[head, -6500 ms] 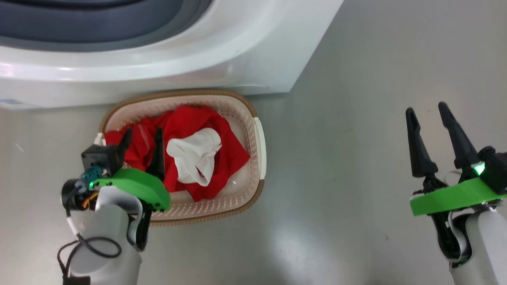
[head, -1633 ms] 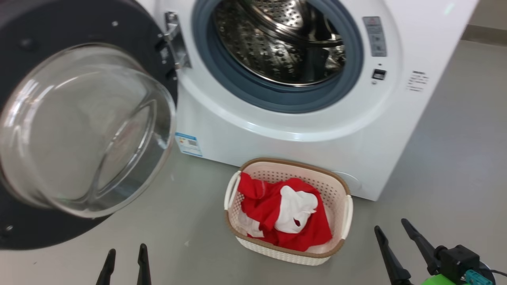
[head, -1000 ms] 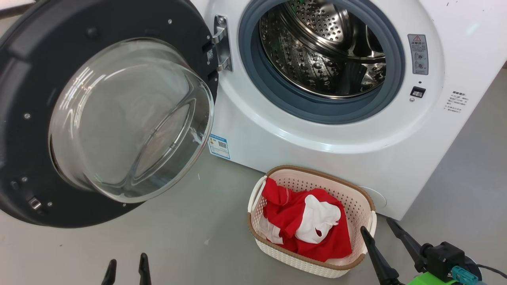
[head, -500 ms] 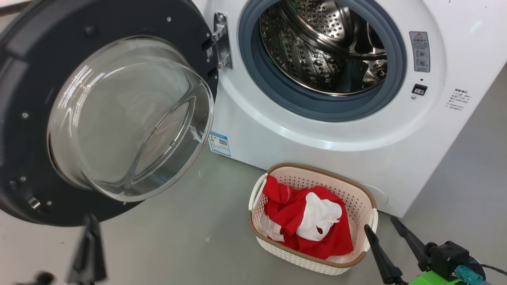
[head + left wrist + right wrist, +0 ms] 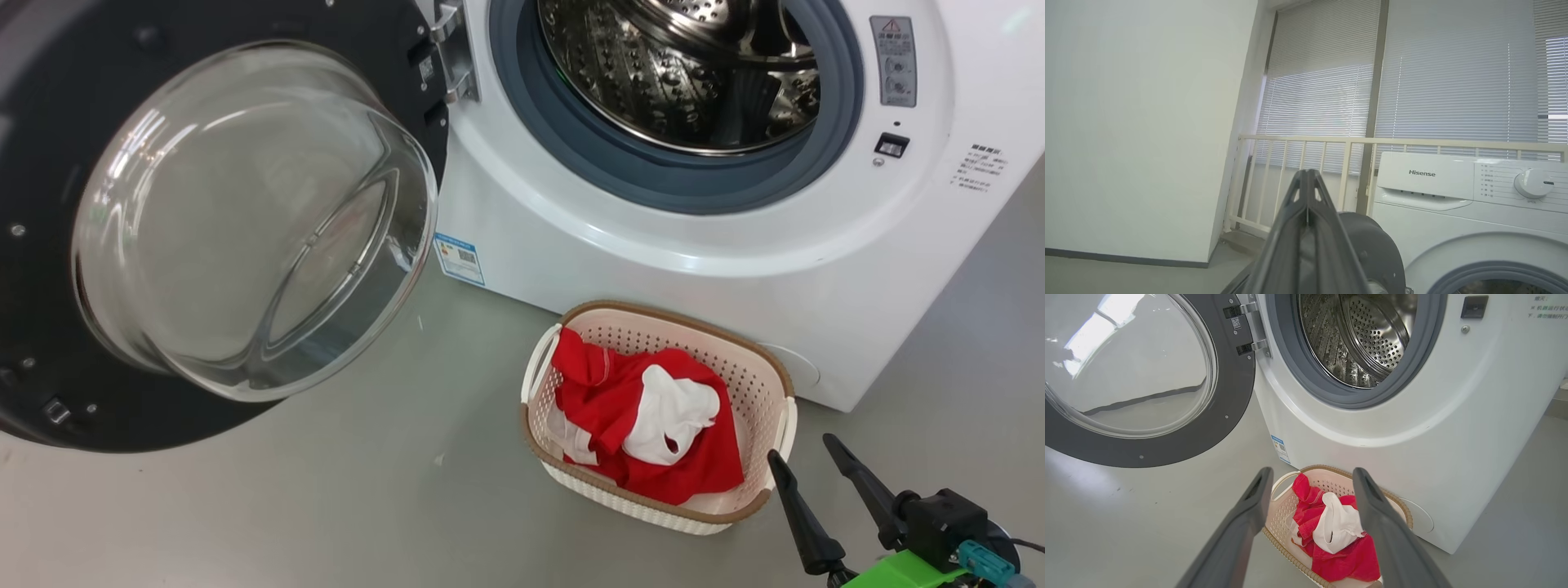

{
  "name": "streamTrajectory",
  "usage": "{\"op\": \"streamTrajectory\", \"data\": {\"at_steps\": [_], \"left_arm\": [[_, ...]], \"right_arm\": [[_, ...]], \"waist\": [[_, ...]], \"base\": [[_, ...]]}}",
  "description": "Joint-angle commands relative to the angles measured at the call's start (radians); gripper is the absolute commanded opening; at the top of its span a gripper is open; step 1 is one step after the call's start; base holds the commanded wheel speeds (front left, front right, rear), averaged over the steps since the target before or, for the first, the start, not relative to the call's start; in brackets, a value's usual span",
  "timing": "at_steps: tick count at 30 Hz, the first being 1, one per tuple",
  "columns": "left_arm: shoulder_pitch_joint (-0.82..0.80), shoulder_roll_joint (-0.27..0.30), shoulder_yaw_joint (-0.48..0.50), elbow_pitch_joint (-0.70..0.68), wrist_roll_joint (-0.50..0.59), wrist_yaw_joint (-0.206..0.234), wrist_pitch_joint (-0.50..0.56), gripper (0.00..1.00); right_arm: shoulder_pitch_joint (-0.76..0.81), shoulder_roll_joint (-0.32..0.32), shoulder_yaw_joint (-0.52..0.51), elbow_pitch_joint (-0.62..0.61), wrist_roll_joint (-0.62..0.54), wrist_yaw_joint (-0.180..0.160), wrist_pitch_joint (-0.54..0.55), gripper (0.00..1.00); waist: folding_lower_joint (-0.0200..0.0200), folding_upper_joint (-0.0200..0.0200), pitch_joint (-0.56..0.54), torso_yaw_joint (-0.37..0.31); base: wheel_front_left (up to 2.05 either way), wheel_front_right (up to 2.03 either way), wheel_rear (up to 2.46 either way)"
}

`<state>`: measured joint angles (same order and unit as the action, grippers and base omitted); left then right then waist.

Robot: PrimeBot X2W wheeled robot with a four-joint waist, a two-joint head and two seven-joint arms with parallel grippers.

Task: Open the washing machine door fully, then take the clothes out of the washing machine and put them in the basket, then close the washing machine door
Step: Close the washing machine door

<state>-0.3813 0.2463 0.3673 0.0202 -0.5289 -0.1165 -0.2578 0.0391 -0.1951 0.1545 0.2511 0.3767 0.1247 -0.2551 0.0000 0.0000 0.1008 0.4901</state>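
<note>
Clothes sit in the basket; the washing machine door hangs wide open, stiff on its hinge. I'd push its black rim, not the slick glass. Left hand pressed closed, empty; right hand spread.

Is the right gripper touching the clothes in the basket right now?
Apart. In the head view, bare cream basket wall shows between the right gripper and the clothes.
</note>
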Motion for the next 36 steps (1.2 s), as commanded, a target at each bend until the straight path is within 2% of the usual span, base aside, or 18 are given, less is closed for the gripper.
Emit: {"op": "streamTrajectory", "data": {"at_steps": [1, 8, 12, 14, 18, 19, 21, 25, 30, 36], "left_arm": [[-0.067, 0.064, 0.041, 0.012, -0.035, -0.009, 0.005, 0.00], [-0.298, 0.181, 0.115, 0.283, -0.247, -0.012, 0.112, 0.00], [-0.396, 0.238, 0.143, 0.435, -0.332, -0.005, 0.208, 0.00], [-0.458, 0.271, 0.137, 0.542, -0.386, 0.013, 0.331, 0.00], [-0.523, 0.301, 0.121, 0.666, -0.457, 0.049, 0.529, 0.00], [-0.523, 0.301, 0.121, 0.666, -0.457, 0.049, 0.529, 0.00], [-0.543, 0.320, 0.105, 0.707, -0.469, 0.067, 0.611, 0.00], [-0.564, 0.348, 0.061, 0.751, -0.456, 0.092, 0.709, 0.00], [-0.579, 0.342, 0.036, 0.765, -0.473, 0.113, 0.808, 0.00], [-0.550, 0.331, 0.018, 0.721, -0.495, 0.128, 0.915, 0.00]], "right_arm": [[-0.022, -0.020, 0.017, -0.026, 0.001, 0.006, -0.007, 1.00], [-0.052, -0.027, 0.023, -0.029, 0.000, 0.006, -0.007, 1.00], [-0.064, -0.029, 0.022, -0.030, 0.002, 0.006, -0.007, 1.00], [-0.067, -0.031, 0.018, -0.030, 0.003, 0.006, -0.007, 1.00], [-0.068, -0.032, 0.017, -0.030, 0.002, 0.006, -0.007, 1.00], [-0.068, -0.032, 0.017, -0.030, 0.002, 0.006, -0.007, 1.00], [-0.072, -0.033, 0.017, -0.031, 0.001, 0.006, -0.007, 1.00], [-0.083, -0.039, 0.019, -0.033, 0.001, 0.006, -0.007, 1.00], [-0.089, -0.042, 0.017, -0.032, 0.003, 0.006, -0.007, 1.00], [-0.091, -0.037, 0.014, -0.033, 0.003, 0.006, -0.007, 1.00]], "waist": [[0.0000, 0.0000, 0.020, 0.002], [0.0000, 0.0000, 0.069, -0.001], [0.0000, 0.0000, 0.090, -0.001], [0.0000, 0.0000, 0.100, 0.003], [0.0000, 0.0000, 0.110, 0.007], [0.0000, 0.0000, 0.110, 0.007], [0.0000, 0.0000, 0.117, 0.007], [0.0000, 0.0000, 0.131, 0.006], [0.0000, 0.0000, 0.140, 0.001], [0.0000, 0.0000, 0.144, -0.006]], "base": [[0.00, 0.00, 0.00], [0.00, 0.00, 0.00], [0.00, 0.00, 0.00], [0.00, 0.00, 0.00], [0.00, 0.00, 0.00], [0.00, 0.00, 0.00], [0.00, 0.00, 0.00], [0.00, 0.00, 0.00], [0.00, 0.00, 0.00], [0.00, 0.00, 0.00]]}}
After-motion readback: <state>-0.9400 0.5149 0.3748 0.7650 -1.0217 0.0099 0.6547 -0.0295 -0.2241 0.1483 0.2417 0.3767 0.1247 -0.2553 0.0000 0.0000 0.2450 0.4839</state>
